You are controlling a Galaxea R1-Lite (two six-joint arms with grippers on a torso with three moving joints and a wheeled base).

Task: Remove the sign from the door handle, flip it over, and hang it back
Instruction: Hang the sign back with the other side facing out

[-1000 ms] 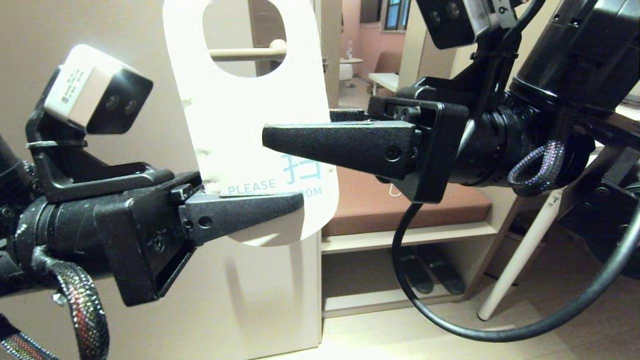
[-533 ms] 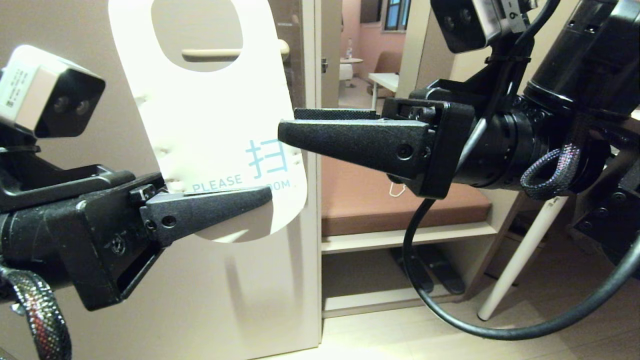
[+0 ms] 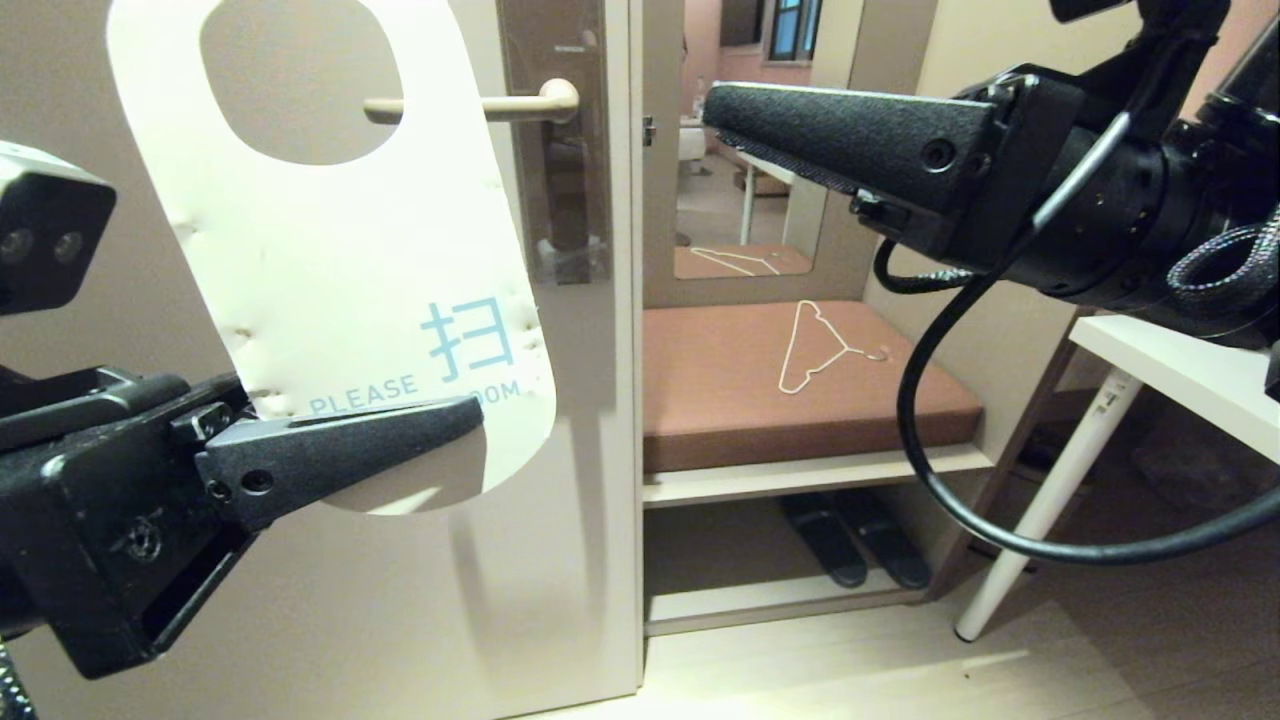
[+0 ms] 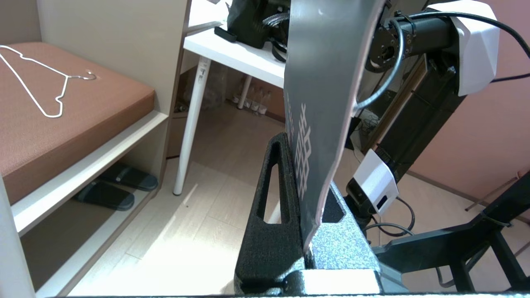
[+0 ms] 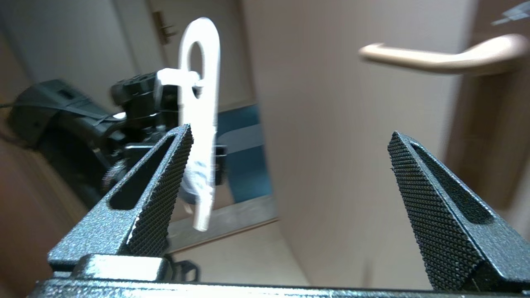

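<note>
The sign (image 3: pixel 340 250) stands upright in front of the door with its white face and blue "PLEASE … ROOM" toward the head camera. My left gripper (image 3: pixel 470 415) is shut on its lower end. In the left wrist view the blue-grey face of the sign (image 4: pixel 323 82) rises from between the closed fingers of the left gripper (image 4: pixel 304 165). The cream door handle (image 3: pixel 480 105) juts from its brown plate (image 3: pixel 555 140), and its tip shows through the sign's hole. My right gripper (image 3: pixel 715 115) is high at the right, open and empty. In its own view the right gripper (image 5: pixel 290 132) points between the edge-on sign (image 5: pixel 203 103) and the door handle (image 5: pixel 434 58).
A thin white wire hanger (image 3: pixel 820 345) lies on the brown bench cushion (image 3: pixel 720 400) to the right of the door. Dark slippers (image 3: pixel 850 540) sit on the shelf below. A white table (image 3: pixel 1180 370) with a slanted leg stands at the far right.
My left gripper has carried the sign leftward in the head view. The right gripper has let go of the sign, opened wide, and risen up and away to the right.
</note>
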